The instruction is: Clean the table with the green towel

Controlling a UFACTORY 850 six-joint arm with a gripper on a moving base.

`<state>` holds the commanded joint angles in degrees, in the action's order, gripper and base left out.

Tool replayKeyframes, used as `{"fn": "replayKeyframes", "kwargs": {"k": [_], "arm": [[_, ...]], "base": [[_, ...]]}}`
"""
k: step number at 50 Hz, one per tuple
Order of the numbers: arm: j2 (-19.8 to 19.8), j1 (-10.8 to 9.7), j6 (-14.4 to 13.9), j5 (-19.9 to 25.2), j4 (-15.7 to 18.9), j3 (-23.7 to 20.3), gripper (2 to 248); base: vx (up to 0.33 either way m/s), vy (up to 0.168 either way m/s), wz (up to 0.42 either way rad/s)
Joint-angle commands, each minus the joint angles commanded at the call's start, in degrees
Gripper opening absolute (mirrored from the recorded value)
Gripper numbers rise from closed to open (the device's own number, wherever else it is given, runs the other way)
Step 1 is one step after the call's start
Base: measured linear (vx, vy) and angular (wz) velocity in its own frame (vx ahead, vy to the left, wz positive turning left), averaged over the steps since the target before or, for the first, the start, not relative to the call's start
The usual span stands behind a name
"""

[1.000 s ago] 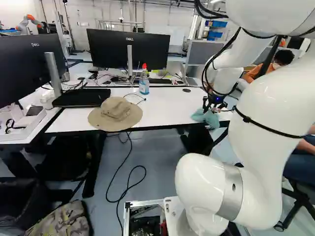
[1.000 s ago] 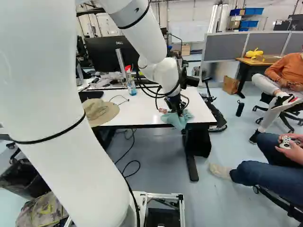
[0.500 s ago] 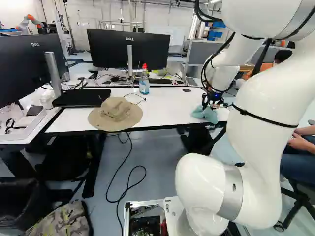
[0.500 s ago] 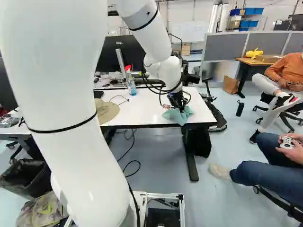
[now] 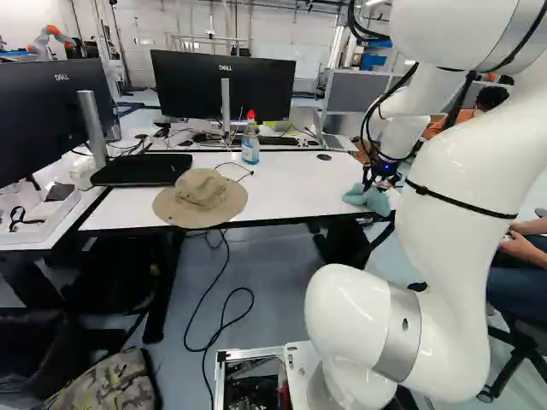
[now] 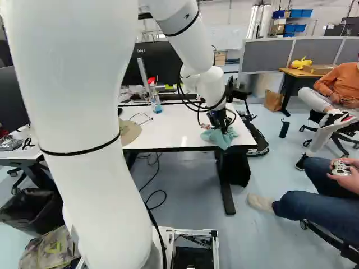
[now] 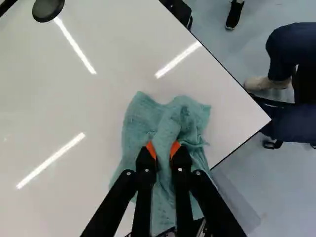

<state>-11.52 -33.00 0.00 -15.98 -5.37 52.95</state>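
Gripper points down at your white table, its two fingers pinching a raised fold of the green towel between the orange pads, one from each side. You've got the towel bunched and creased near the table's right-hand corner, its loose part lying on the tabletop ahead of the fingers and to both sides, reaching the near edge. In the wrist view, bright streaks of reflected light show on the tabletop around it, and a black disc sits well apart from the cloth. Over in the left base view, your beige hat rests brim down by the near edge, left of the towel. Spray bottle with a red top and blue liquid stands upright farther back, between hat and towel from side to side, in front of a black monitor. Thin black cable lies curled on the tabletop near the bottle. On the floor below you, a longer cable loops loosely, and a camouflage-patterned bag sits at the lower left.
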Motion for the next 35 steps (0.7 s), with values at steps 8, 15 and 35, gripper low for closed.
{"fn": "replayKeyframes", "kwargs": {"k": [8, 15, 35], "arm": [[1.77, -0.77, 0.0, 0.0, 0.0, -2.05, 47], [3.2, -0.56, 0.0, 0.0, 0.0, -3.68, 47], [5.02, 3.29, 0.0, 0.0, 0.0, -5.72, 47]], "base": [[0.0, 0.0, 0.0], [0.0, 0.0, 0.0], [0.0, 0.0, 0.0]]}}
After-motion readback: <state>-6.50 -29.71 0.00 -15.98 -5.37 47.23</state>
